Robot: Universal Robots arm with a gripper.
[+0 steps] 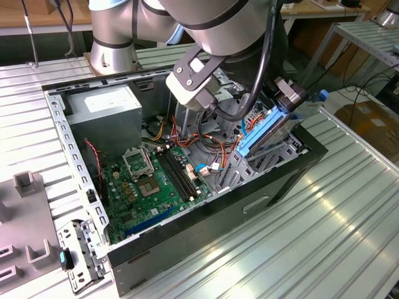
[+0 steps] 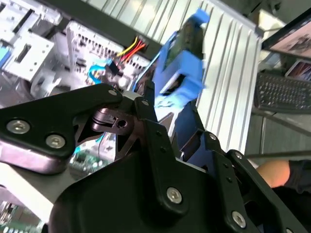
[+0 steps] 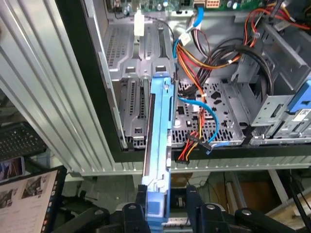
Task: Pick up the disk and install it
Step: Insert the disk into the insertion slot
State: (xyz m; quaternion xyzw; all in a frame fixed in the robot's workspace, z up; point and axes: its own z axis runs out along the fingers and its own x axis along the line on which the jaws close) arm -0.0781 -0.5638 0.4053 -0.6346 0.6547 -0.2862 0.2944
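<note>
Blue-railed disk (image 1: 262, 131) gripped tight in the claw (image 3: 164, 201), tilted.
Exterior view: it's at the drive cage (image 1: 283, 154), 3 o'clock of the motherboard (image 1: 156, 180).

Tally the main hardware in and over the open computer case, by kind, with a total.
disk, held edge-on over the case: 1
gripper: 1
motherboard: 1
power-supply box: 1
Total: 4

The disk (image 2: 181, 73) looks blurred, partly hidden behind the claw (image 2: 170, 115).
</note>
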